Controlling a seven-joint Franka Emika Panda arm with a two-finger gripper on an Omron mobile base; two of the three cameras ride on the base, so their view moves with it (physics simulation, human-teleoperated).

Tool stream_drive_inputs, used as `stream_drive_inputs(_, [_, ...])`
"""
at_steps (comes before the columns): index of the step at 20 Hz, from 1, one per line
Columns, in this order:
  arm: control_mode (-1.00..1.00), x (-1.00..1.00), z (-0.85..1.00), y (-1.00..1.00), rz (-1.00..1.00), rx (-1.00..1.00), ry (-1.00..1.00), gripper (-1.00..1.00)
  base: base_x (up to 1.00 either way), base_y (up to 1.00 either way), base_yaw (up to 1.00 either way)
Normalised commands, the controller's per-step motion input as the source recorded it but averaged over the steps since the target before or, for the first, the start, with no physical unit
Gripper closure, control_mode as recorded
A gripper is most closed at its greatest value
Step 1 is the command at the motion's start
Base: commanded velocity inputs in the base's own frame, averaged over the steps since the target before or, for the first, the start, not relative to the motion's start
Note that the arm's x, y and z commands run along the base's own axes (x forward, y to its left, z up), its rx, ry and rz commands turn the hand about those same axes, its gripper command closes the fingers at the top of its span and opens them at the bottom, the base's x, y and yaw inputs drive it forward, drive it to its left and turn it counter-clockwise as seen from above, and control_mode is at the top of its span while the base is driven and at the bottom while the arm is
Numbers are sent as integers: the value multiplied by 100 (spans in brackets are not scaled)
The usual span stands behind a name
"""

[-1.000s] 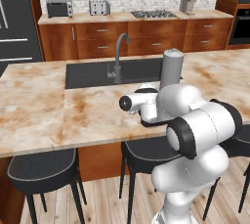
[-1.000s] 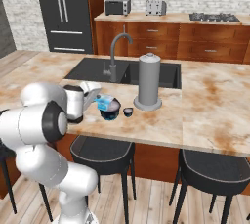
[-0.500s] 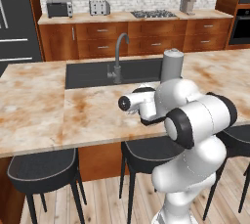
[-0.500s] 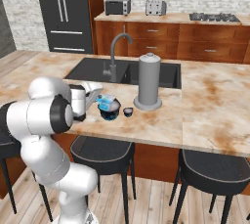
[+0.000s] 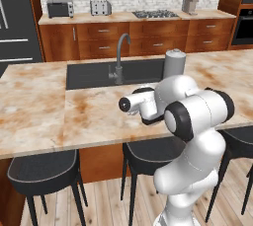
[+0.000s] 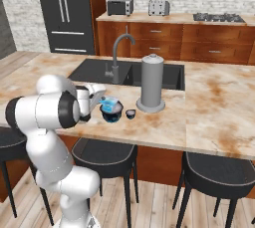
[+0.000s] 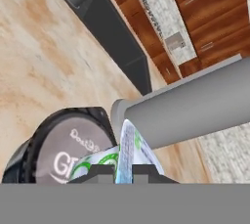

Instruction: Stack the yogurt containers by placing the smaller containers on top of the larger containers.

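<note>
While over the navy tub near the counter's front edge, gripper pinching light-blue cup by its rim — probably light, thin-walled, crushable; best held gently.

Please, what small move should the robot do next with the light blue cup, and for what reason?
Probably lower it a little and then open. The gripper is shut on the light blue cup, which sits over the dark tub in the right base view; the hand view cannot confirm that it rests there. The tiny cup stands beside them.
</note>
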Motion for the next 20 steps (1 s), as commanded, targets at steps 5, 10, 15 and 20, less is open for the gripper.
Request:
stream_drive_inputs(5, [-100,18,-11,-2,0,-1,0,100,0,0,0])
stream_drive_inputs(10, [-100,19,-11,-2,0,-1,0,100,0,0,0])
stream_drive_inputs(15, [-100,16,-12,0,0,-1,0,100,0,0,0])
stream_drive_inputs(20, [-100,4,-15,0,0,-1,2,100,0,0,0])
